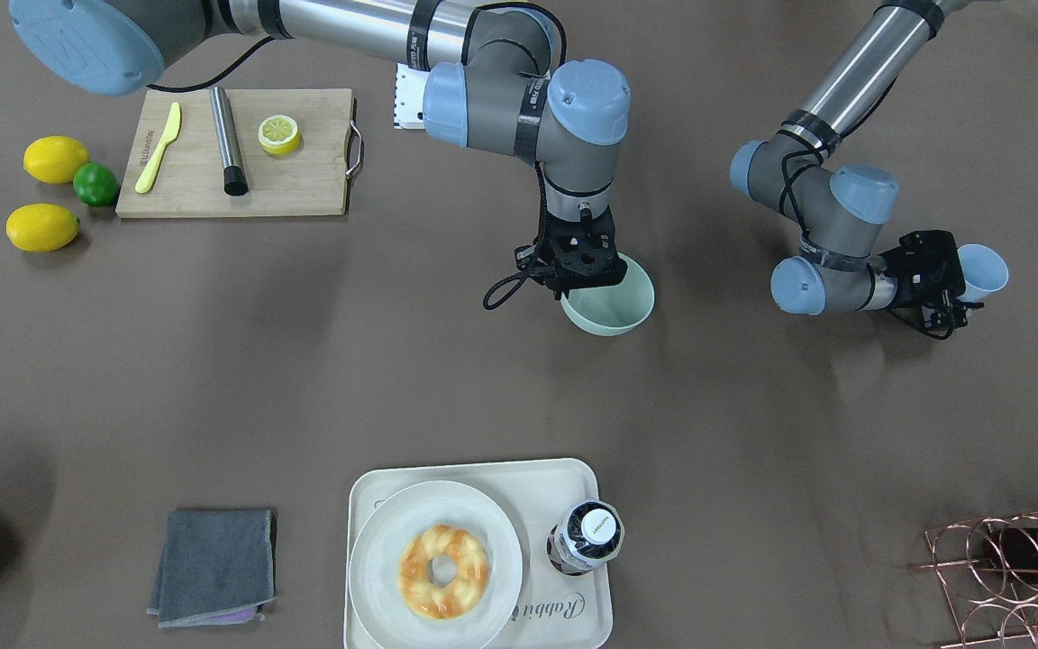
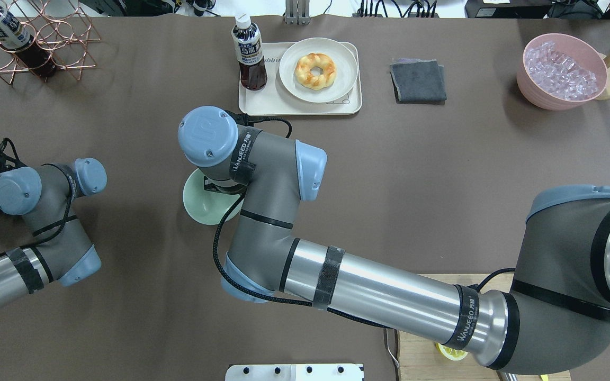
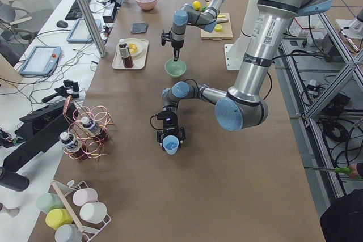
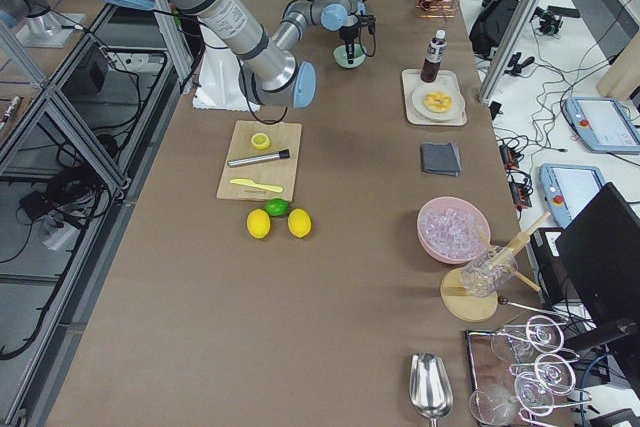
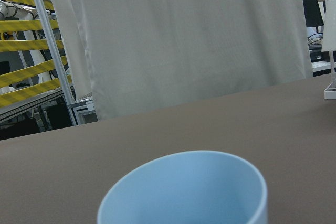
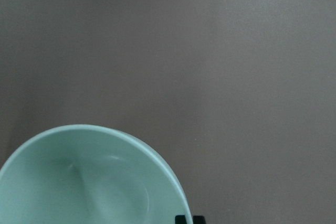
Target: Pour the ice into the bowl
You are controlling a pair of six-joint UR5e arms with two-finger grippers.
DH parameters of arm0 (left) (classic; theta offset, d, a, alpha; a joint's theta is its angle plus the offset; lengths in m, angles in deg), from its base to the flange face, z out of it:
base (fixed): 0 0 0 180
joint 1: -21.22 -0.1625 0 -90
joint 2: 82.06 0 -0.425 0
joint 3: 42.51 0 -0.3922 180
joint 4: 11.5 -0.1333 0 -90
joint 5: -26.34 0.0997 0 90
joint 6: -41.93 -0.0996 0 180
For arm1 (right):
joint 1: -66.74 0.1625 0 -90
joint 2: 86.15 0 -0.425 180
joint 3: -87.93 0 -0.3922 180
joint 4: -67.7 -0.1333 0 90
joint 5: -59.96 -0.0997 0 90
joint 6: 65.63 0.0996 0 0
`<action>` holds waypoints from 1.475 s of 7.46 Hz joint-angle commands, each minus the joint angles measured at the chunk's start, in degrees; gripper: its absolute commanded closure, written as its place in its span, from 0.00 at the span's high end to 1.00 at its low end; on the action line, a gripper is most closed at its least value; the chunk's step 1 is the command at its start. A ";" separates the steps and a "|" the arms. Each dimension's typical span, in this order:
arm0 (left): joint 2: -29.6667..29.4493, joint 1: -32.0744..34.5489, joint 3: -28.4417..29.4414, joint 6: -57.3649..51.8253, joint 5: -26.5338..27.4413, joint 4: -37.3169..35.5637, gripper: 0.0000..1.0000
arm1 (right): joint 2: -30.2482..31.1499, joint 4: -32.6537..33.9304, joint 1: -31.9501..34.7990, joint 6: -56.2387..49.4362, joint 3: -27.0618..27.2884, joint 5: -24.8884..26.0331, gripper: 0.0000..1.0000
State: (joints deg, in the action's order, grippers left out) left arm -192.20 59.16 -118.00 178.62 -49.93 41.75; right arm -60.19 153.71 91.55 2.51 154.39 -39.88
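Observation:
The pale mint-green bowl (image 1: 616, 305) stands mid-table and looks empty in the right wrist view (image 6: 89, 182). My right gripper (image 1: 580, 281) reaches straight down and is shut on the bowl's rim on the robot's right. My left gripper (image 1: 944, 281) is open around an upright light blue cup (image 1: 984, 270), low over the table to the robot's left of the bowl. The cup's rim shows low in the left wrist view (image 5: 184, 192), and its bottom is hidden. The ice (image 2: 562, 71) shows only in the dusty-pink tub (image 2: 531, 90) at the far right corner.
A tray (image 1: 366, 541) holds a plate with a doughnut (image 1: 443, 571) and a bottle (image 1: 587, 535). A grey cloth (image 1: 214, 566) lies beside it. A cutting board (image 1: 321, 171) with a lemon half, a knife and a steel rod, loose lemons and a lime (image 1: 95, 184), and a copper rack (image 1: 1015, 577) stand around.

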 commanded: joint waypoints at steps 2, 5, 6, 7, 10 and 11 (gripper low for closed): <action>0.28 -0.06 -0.09 0.60 -0.37 0.10 0.66 | 1.64 -2.34 0.32 0.24 0.24 0.18 0.23; -2.08 2.21 -2.71 -2.99 -0.63 0.01 0.64 | 0.32 6.87 7.07 -0.72 7.43 -5.68 0.81; -2.09 3.10 -7.26 -5.27 -0.63 -0.25 0.64 | 0.40 7.50 9.79 -1.24 8.49 -9.02 0.88; -2.18 3.72 -10.96 -6.08 -0.46 -0.60 0.64 | 1.88 7.42 13.47 -2.82 10.16 -12.27 0.92; -4.45 4.07 -21.42 -7.75 -0.37 -3.05 0.63 | 16.95 6.89 27.08 -25.70 19.12 -21.07 0.97; -6.81 3.99 -22.76 -8.80 -0.37 -3.67 0.63 | 21.63 6.80 32.44 -34.21 19.49 -26.14 0.98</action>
State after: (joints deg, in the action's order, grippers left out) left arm -195.81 63.17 -136.74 171.03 -50.32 39.56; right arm -47.48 160.78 115.33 -17.94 171.48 -59.04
